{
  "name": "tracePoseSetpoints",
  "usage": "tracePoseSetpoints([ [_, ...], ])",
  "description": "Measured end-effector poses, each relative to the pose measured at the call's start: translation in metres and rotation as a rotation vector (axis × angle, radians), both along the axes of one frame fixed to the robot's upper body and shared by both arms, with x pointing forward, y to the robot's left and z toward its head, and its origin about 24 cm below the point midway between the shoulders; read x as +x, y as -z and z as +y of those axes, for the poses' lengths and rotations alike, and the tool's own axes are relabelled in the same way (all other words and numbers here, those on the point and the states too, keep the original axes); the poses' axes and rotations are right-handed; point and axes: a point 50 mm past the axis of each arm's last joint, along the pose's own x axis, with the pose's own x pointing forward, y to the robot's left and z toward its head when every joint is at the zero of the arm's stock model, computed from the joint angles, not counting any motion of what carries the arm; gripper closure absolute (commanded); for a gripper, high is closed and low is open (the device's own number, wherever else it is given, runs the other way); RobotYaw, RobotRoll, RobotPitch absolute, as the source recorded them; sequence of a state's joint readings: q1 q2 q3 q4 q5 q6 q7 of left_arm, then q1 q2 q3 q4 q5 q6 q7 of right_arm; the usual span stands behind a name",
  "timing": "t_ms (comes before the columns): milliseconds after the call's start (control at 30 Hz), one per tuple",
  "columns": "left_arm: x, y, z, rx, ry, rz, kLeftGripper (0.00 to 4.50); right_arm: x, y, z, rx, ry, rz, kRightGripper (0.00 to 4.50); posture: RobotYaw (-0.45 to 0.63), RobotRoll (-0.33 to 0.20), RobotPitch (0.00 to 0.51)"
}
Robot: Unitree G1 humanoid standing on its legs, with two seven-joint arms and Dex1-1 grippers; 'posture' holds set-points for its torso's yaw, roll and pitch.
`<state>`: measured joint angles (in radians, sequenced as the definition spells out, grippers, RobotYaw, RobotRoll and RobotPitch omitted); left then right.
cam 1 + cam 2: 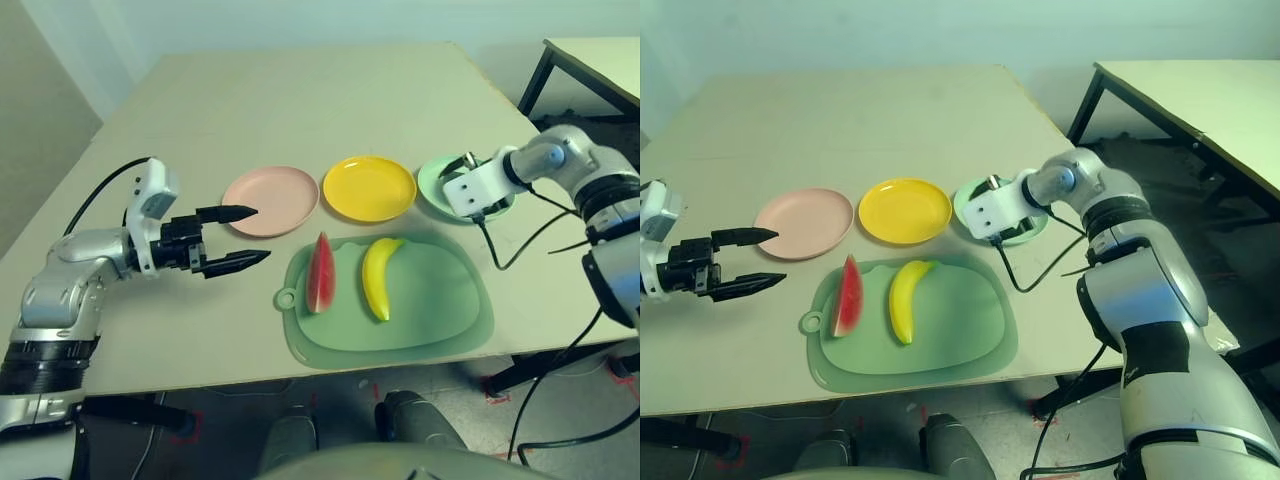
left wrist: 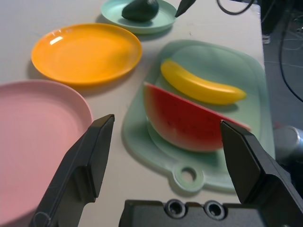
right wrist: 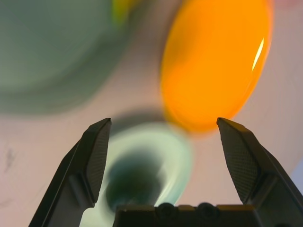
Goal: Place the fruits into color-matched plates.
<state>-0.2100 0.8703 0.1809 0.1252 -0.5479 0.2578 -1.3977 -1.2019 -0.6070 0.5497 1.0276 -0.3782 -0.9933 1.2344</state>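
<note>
Banana (image 1: 378,277) long axis running away from the robot, watermelon (image 1: 320,272) alongside, both claws wide open, empty.

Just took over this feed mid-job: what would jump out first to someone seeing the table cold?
The red watermelon wedge and yellow banana lie side by side on the green cutting mat, not yet plated. Behind them the pink plate and yellow plate sit bare, while the avocado already rests in the green plate under the open right claw. The left claw is open beside the pink plate, aimed at the watermelon.
</note>
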Motion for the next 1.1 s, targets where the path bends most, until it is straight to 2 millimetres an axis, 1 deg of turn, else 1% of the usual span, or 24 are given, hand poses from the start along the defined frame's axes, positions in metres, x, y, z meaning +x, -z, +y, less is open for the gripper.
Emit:
tracePoseSetpoints([
  [67,-0.002,0.002,0.005,0.001,0.012,0.007,0.00,-0.014,0.006,0.018,0.008,-0.134,0.027,0.02,-0.11,0.000,0.039],
  [133,-0.003,0.003,0.008,0.005,0.018,0.009,0.00,-0.029,0.014,0.031,0.001,-0.227,0.066,0.02,-0.11,0.000,0.043],
  [200,-0.005,0.005,0.012,0.011,0.021,0.016,0.00,-0.042,0.019,0.040,-0.007,-0.287,0.102,0.02,-0.10,0.000,0.048],
  [300,-0.006,0.006,0.012,0.007,0.029,0.019,0.00,-0.053,0.023,0.050,-0.014,-0.327,0.137,0.02,-0.08,0.000,0.050],
  [400,-0.007,0.004,0.014,-0.004,0.024,0.007,0.00,-0.055,0.027,0.052,-0.019,-0.322,0.150,0.02,-0.07,0.000,0.052],
  [500,-0.008,0.005,0.014,-0.004,0.025,0.011,0.00,-0.058,0.035,0.053,-0.029,-0.324,0.172,0.02,-0.07,0.000,0.054],
  [733,-0.009,0.002,0.013,-0.001,0.017,-0.003,0.00,-0.061,0.046,0.068,-0.075,-0.350,0.184,0.02,-0.07,0.000,0.052],
  [867,-0.009,0.002,0.013,0.000,0.015,-0.006,0.00,-0.058,0.056,0.074,-0.123,-0.337,0.193,0.02,-0.07,0.000,0.053],
  [1100,-0.009,0.002,0.012,-0.002,0.014,-0.008,0.00,-0.045,0.055,0.085,-0.156,-0.295,0.154,0.02,-0.06,0.000,0.051],
])
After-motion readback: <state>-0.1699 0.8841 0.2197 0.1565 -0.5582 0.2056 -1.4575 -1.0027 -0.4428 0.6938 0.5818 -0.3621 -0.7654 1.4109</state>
